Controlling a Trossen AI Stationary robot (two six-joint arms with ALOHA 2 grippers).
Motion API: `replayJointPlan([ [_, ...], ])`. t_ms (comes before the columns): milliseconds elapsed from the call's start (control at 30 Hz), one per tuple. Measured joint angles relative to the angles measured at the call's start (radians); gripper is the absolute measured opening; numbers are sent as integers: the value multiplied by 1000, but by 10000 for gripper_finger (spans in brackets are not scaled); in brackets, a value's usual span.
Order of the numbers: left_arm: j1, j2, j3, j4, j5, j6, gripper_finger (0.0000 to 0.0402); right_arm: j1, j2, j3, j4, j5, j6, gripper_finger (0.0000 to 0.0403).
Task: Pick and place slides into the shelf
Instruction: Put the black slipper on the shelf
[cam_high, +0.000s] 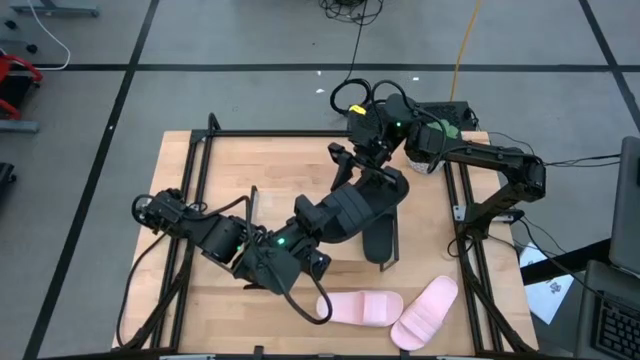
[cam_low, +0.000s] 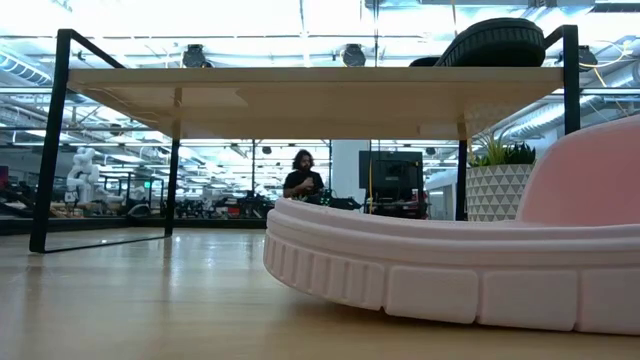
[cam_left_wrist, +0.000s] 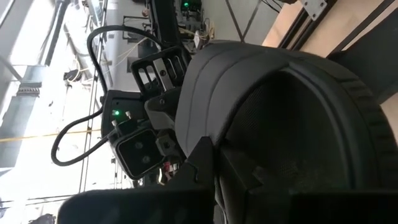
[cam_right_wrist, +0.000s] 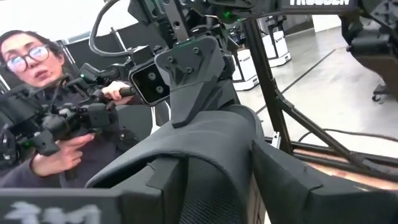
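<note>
A black slide (cam_high: 368, 200) hangs above the shelf (cam_high: 230, 160) between my two arms. My left gripper (cam_high: 330, 215) is shut on its strap from the near left. My right gripper (cam_high: 372, 172) comes from the far side, its fingers against the same slide. The other black slide (cam_high: 381, 242) lies on the shelf's wooden top (cam_low: 300, 95), where the low view shows it at the right end (cam_low: 495, 42). Two pink slides (cam_high: 360, 307) (cam_high: 425, 312) lie soles down on the table near its front edge; one fills the low view (cam_low: 450, 270). My left gripper has the black slide by its broad strap (cam_left_wrist: 205, 93). One finger (cam_right_wrist: 193, 74) lies on the strap's outer face; the other is hidden under the strap. The fingers come nearly level from the near left. The slide is lifted clear of the shelf top. My right gripper takes the same slide at the strap, one finger (cam_right_wrist: 163, 180) on one side and the other finger (cam_right_wrist: 283, 180) on the opposite side, with the strap (cam_right_wrist: 205, 143) between them. It comes level from the far right. The slide hangs clear of the shelf.
The shelf's thin black frame (cam_high: 205, 200) runs along both sides of the board. A potted plant (cam_high: 432, 150) stands at the far right corner. A person (cam_right_wrist: 43, 106) sits beyond the table holding control handles. Bare board lies at the shelf's left and middle.
</note>
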Motion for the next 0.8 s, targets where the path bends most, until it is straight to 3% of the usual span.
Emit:
replayJointPlan([
  [133,0,0,0,1,0,-13,0,-6,0,0,0,8,45,107],
  [300,-1,0,1,3,-4,-46,5,-8,1,-1,3,27,27,16],
  [533,-21,0,1,16,-80,-111,29,-14,2,-2,3,60,9,5],
  [800,-88,0,0,18,-224,-44,36,-68,-1,-1,6,131,5,2],
])
